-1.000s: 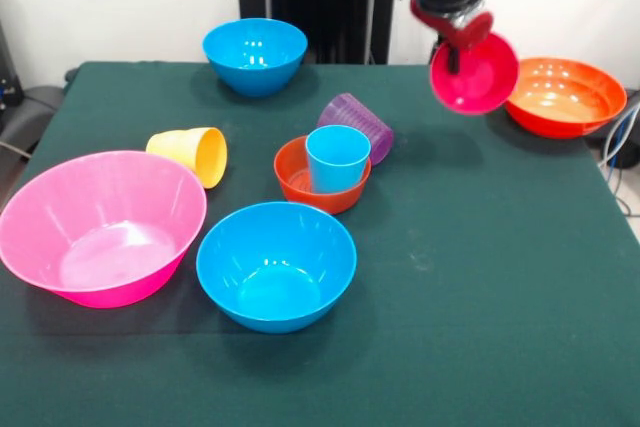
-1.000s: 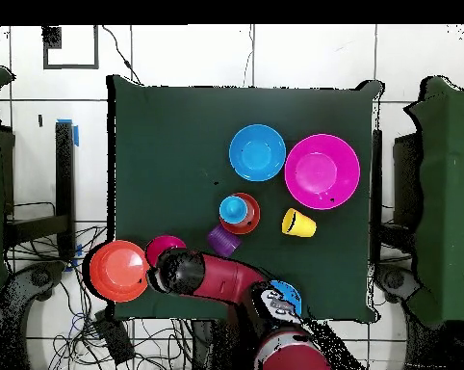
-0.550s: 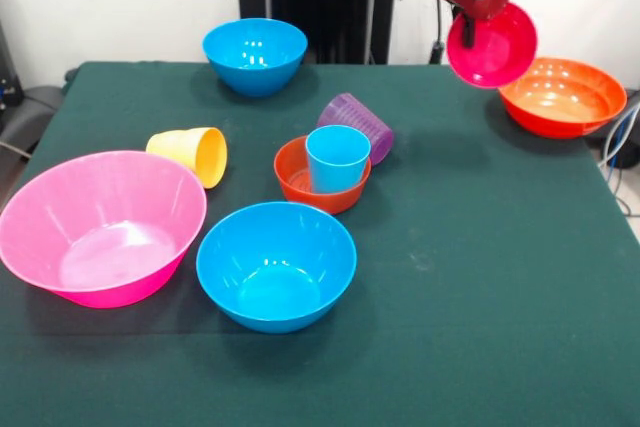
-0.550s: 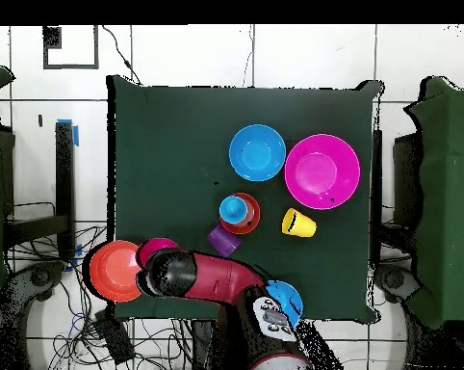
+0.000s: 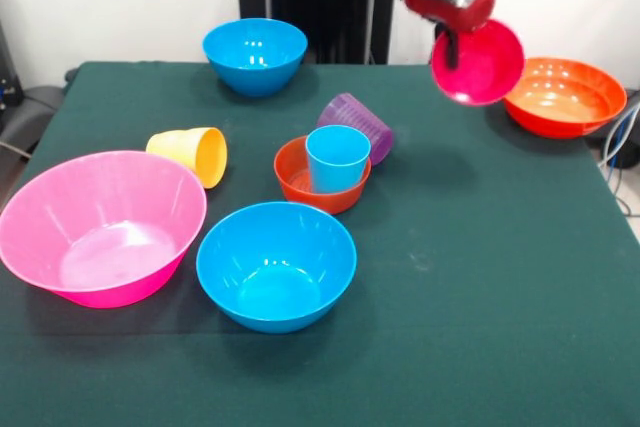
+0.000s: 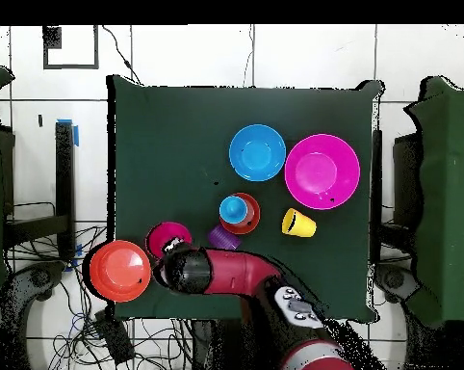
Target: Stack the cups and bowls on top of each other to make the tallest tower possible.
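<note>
change: gripper [image 5: 452, 39] with small magenta bowl [image 5: 480, 63] has shifted toward table centre and slightly higher than half a second ago; everything else unmoved
table [image 5: 480, 277]: dark green cloth, all items on it except the held magenta bowl
arm [image 6: 238, 277]: red-black, reaches across the table's robot-side edge, wrist pointing down beside the wide orange bowl
big pink bowl [image 5: 100, 225]: upright, near edge in front view
blue bowls: one [image 5: 276, 264] just beside pink bowl, one [image 5: 255, 54] at far edge
wide orange bowl [image 5: 564, 95]: table corner, upright
gripper: pinched closed on the magenta bowl's rim
small magenta bowl: held in air, tilted, near wide orange bowl
small orange-red bowl [image 5: 300, 179]: centre, light blue cup [image 5: 337, 158] upright inside
purple cup [image 5: 358, 126]: on its side, behind orange-red bowl
yellow cup [image 5: 192, 154]: on its side
</note>
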